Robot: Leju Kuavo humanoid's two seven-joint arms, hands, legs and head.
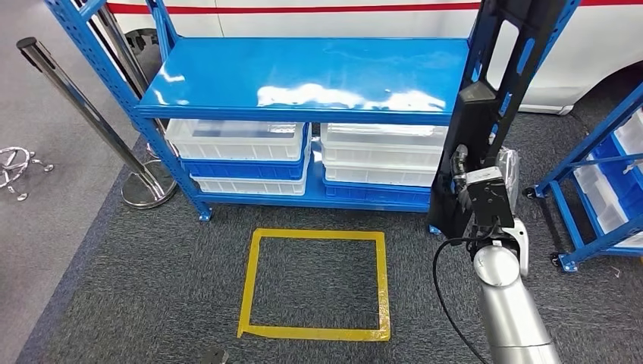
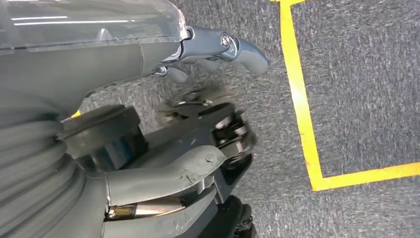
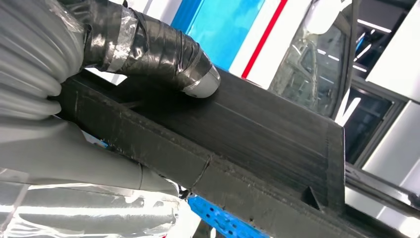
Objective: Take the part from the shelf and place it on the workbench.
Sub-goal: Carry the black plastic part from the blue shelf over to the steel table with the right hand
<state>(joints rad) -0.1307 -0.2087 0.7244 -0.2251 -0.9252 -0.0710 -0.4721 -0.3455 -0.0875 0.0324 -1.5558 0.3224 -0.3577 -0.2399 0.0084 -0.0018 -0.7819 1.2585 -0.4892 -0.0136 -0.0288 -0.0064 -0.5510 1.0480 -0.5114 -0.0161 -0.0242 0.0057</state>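
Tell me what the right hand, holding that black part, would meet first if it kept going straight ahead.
Likely the blue shelf: the black part in the right hand points up over its right end. Depth is unclear, so contact is uncertain.

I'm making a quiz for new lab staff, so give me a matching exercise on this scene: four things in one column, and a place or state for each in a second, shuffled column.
Things:
1. black part
2. white bins
3. yellow tape square
4. left hand

Places or states:
A. stuck to the grey carpet in front of the shelf
B. hanging low over the carpet, holding nothing
C. gripped by the right hand
D. stacked under the blue shelf top

Pairs: 1-C, 2-D, 3-A, 4-B
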